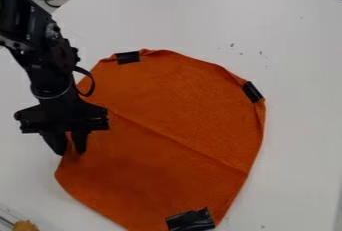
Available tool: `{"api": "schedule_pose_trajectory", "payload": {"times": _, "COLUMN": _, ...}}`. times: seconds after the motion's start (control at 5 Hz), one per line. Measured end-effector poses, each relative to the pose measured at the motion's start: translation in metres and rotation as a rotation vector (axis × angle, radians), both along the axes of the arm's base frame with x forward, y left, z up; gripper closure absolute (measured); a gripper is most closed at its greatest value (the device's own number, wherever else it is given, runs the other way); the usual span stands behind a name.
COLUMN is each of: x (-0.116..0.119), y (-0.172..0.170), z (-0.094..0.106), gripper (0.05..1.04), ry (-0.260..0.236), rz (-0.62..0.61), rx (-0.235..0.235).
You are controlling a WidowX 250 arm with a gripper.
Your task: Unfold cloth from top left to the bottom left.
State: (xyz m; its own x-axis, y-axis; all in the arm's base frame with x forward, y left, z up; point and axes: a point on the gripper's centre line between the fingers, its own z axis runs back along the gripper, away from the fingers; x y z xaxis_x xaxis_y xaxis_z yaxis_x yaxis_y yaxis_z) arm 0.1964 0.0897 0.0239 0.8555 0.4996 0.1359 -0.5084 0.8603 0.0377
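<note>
"Orange cloth (167, 100), spread over the white table (300, 100); the gripper (69, 151) is at its left edge; is it pinching anything?"

"Not by the look of it; the jaws stand a little apart, with orange showing in the gap."

"So how would you do this step well?"

"I take it to be work on that left edge; I'd catch only the loose upper layer, lift it low, then draw it smoothly towards the bottom left and lay it down before letting go; too deep a pinch could drag the whole cloth."

"And which way does it point?"

"Its long axis runs roughly from the top of the view to the bottom; the crease (177, 139) slants across it, upper left to lower right."
</note>
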Motion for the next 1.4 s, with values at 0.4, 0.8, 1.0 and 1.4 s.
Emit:
{"api": "schedule_pose_trajectory", "payload": {"times": 0.4, "x": 0.023, "y": -0.008, "z": -0.008, "gripper": 0.079, "ry": -0.011, "rz": -0.032, "rx": -0.026}}
{"api": "schedule_pose_trajectory", "payload": {"times": 0.8, "x": 0.034, "y": -0.015, "z": -0.012, "gripper": 0.083, "ry": -0.026, "rz": -0.045, "rx": -0.043}}
{"api": "schedule_pose_trajectory", "payload": {"times": 1.0, "x": 0.025, "y": -0.010, "z": -0.015, "gripper": 0.083, "ry": -0.003, "rz": -0.036, "rx": -0.045}}
{"api": "schedule_pose_trajectory", "payload": {"times": 1.4, "x": -0.005, "y": 0.003, "z": -0.010, "gripper": 0.083, "ry": 0.012, "rz": 0.025, "rx": -0.033}}
